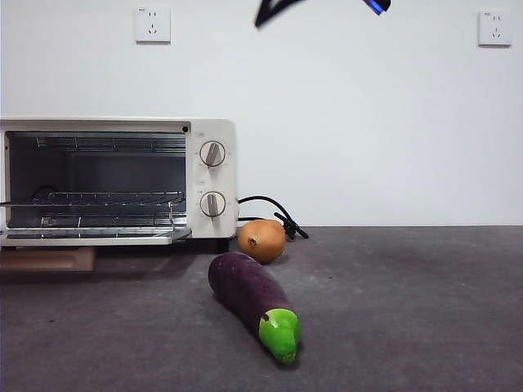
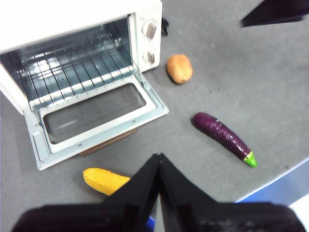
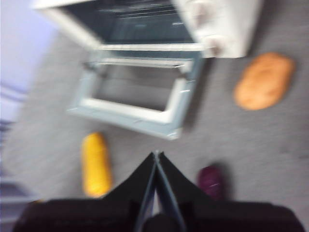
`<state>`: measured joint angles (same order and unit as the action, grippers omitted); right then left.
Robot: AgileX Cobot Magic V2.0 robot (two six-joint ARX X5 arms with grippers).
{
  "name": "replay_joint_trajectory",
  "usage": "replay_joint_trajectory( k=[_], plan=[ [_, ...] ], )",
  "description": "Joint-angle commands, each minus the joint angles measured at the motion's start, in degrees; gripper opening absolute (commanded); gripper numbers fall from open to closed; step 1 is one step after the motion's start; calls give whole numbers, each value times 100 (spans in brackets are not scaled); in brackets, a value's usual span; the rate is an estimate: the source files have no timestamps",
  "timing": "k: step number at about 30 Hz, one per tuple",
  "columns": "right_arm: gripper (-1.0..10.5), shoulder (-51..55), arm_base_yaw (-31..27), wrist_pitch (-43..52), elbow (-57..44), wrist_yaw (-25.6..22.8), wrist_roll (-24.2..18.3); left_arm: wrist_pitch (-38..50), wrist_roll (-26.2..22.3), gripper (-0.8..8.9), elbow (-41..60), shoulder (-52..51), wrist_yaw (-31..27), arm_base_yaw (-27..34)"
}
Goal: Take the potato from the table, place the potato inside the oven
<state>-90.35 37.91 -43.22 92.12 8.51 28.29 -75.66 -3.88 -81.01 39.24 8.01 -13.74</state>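
Note:
The orange-brown potato point(image 1: 261, 239) lies on the dark grey table point(image 1: 425, 310), just beside the knob side of the cream-white oven point(image 1: 214, 175). The oven door point(image 2: 96, 116) is folded down flat and the wire racks inside are bare. The left wrist view shows the potato point(image 2: 179, 68) far below my left gripper point(image 2: 158, 157), which is shut on nothing. My right gripper point(image 3: 155, 154) is also shut and empty, high above the table, with the potato point(image 3: 264, 80) off to one side in a blurred picture. In the front view only dark arm tips point(image 1: 274, 10) show at the top edge.
A purple eggplant point(image 1: 253, 302) with a green tip lies in front of the potato. A yellow corn cob point(image 2: 106, 180) rests near the open door's front edge. The oven's black cord point(image 1: 274, 214) trails behind the potato. The other arm point(image 2: 275, 12) crosses a corner of the left wrist view.

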Motion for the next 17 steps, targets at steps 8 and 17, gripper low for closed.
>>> replay_joint_trajectory(
  k=[8,17],
  plan=[
    [255,-1687,0,-28,1250,-938,-210,24,72,-4,7,-192,7,-17],
    [574,-2905,-87,358,1475,-1488,-256,24,68,-4,7,-190,-15,-17]
  ],
)
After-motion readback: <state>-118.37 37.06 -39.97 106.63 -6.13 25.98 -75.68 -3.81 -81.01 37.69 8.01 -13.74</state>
